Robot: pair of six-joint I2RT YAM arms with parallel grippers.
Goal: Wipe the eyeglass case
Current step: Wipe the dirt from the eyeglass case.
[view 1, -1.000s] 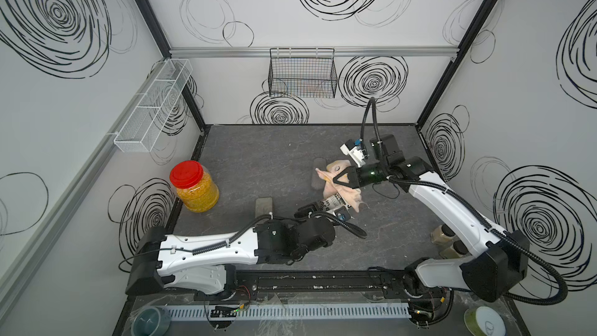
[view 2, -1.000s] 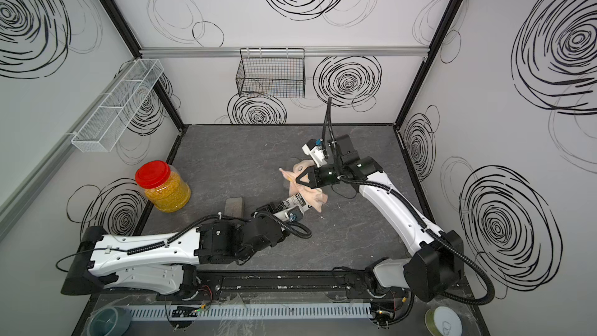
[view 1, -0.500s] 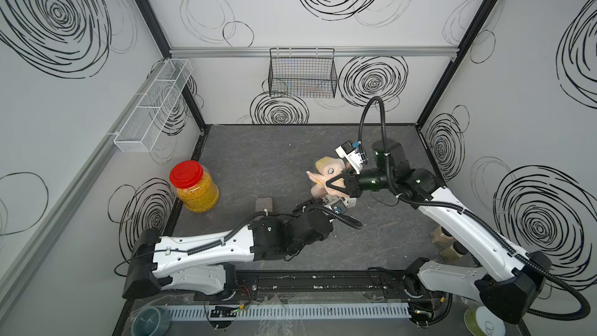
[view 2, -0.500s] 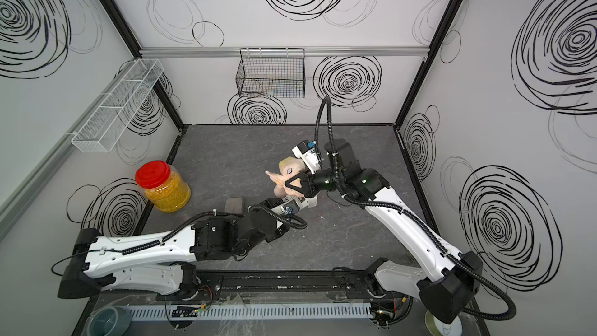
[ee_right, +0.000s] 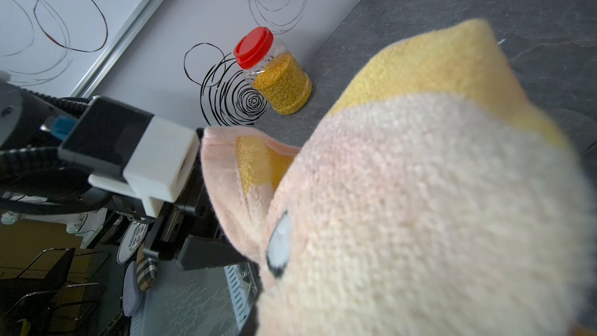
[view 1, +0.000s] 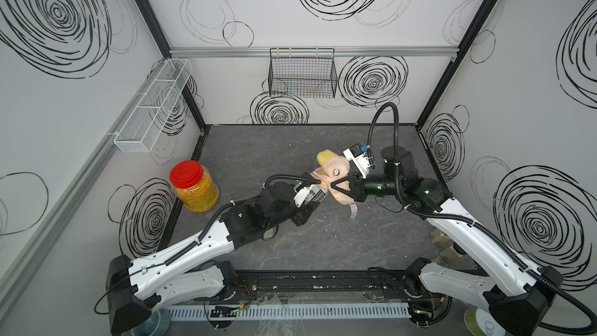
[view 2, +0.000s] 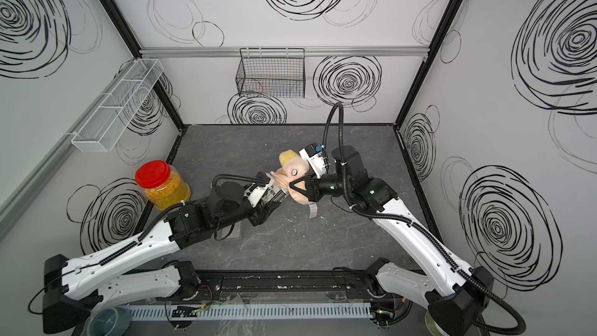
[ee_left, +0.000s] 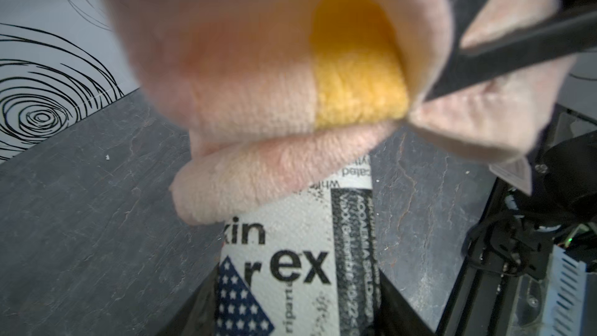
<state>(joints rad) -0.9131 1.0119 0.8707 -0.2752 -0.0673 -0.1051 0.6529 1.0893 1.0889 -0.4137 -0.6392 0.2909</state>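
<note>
Compared with 1 second ago, the right gripper has risen a little and the left arm has reached forward and up, so the 2 grippers now meet over the middle of the dark grey stone-patterned tabletop (view 1: 258, 153). The cloth sits a little farther from the right wall than before.

The left gripper (view 1: 319, 196) is clamped on the white eyeglass case printed with black newspaper-style lettering (view 1: 309, 193), gripping its near end. In the left wrist view the eyeglass case (ee_left: 290, 269) runs out from between the dark fingers and its far end disappears under the cloth.

The right gripper (view 1: 334, 185) has its black fingers pinched together on the fluffy pink-and-yellow cloth (view 1: 334, 166). The cloth (ee_left: 274, 108) lies draped over and touching the far end of the case, with a white tag hanging below it.

A clear plastic jar with a red screw lid (view 1: 193, 189) stands at the table's left edge, filled with yellow granules. A black wire basket (view 1: 302, 75) hangs on the back wall; its contents cannot be made out. A white mesh tray with 3 compartments (view 1: 151, 105) is fixed to the left wall.
</note>
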